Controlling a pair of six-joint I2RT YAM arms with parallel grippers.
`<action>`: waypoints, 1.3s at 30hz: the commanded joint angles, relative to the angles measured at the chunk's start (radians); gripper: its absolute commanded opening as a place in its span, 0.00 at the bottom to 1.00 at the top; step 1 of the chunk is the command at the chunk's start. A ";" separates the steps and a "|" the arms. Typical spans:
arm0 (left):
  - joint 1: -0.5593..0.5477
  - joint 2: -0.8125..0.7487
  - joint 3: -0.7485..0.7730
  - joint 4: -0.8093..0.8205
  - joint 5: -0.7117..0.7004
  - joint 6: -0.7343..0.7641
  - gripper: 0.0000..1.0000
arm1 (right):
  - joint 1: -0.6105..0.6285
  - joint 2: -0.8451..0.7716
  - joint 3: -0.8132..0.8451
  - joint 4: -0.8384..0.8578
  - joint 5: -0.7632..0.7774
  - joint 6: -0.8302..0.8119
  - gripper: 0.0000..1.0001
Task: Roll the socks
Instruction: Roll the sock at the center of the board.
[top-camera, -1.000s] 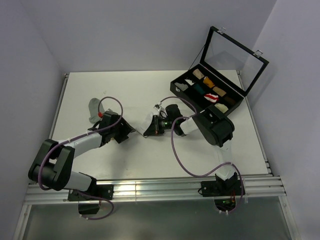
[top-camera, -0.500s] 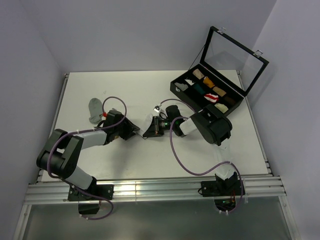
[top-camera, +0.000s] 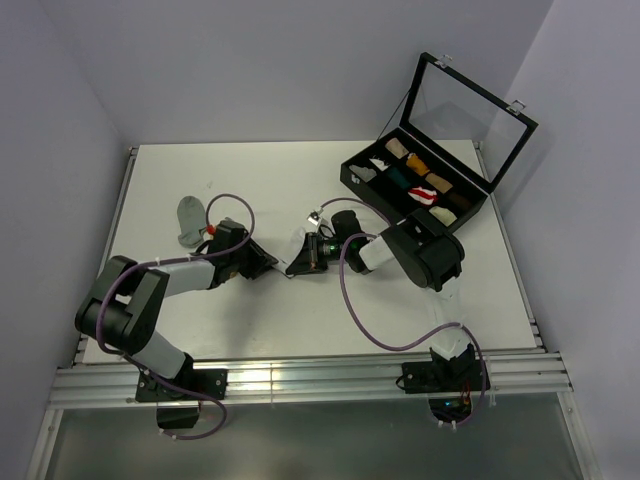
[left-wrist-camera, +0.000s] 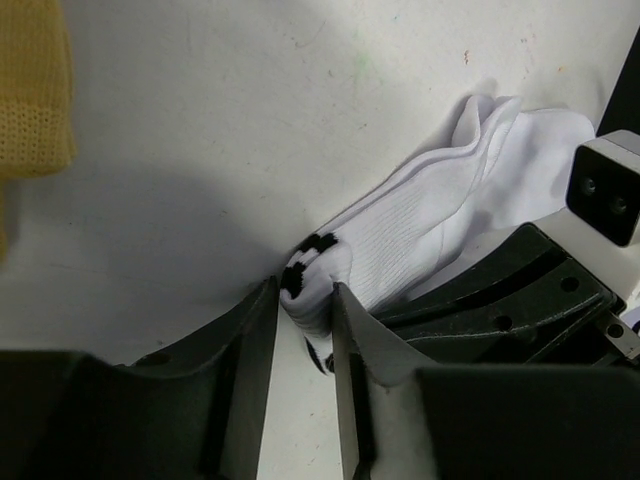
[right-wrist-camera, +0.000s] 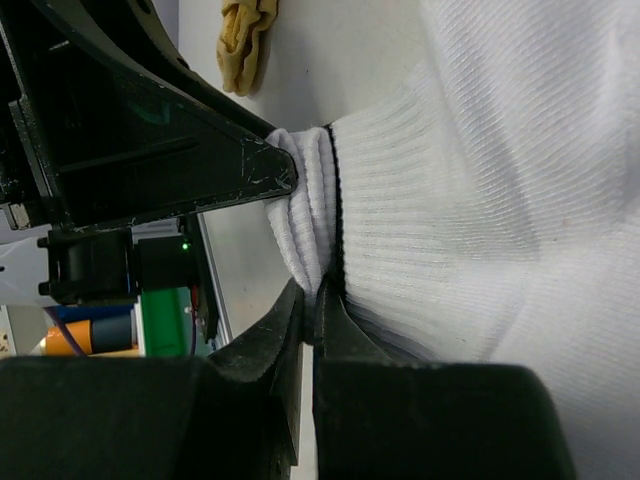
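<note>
A: Where's the white sock (left-wrist-camera: 420, 230)?
B: On the counter (top-camera: 260, 180), left of the black case (top-camera: 352, 180), between both arms.
A: Left end effector (left-wrist-camera: 304, 295)?
B: Narrow gap, striped cuff pinched between its fingers.
A: Right end effector (right-wrist-camera: 310, 300)?
B: Nearly closed, clamping white sock fabric. Grey sock (top-camera: 189, 218) lies farther left of the case.

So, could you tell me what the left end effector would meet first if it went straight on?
The left end effector would meet the white sock, whose striped cuff sits between its fingers; beyond that probably the right end effector, though depth is unclear.
</note>
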 joint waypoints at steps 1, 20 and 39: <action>-0.009 0.017 0.001 -0.061 -0.029 0.017 0.33 | -0.006 -0.013 -0.006 -0.087 0.048 -0.047 0.00; -0.045 0.075 0.128 -0.232 -0.075 0.117 0.11 | 0.131 -0.348 0.039 -0.528 0.558 -0.453 0.54; -0.050 0.107 0.274 -0.381 -0.057 0.206 0.11 | 0.427 -0.377 0.002 -0.402 0.982 -0.788 0.47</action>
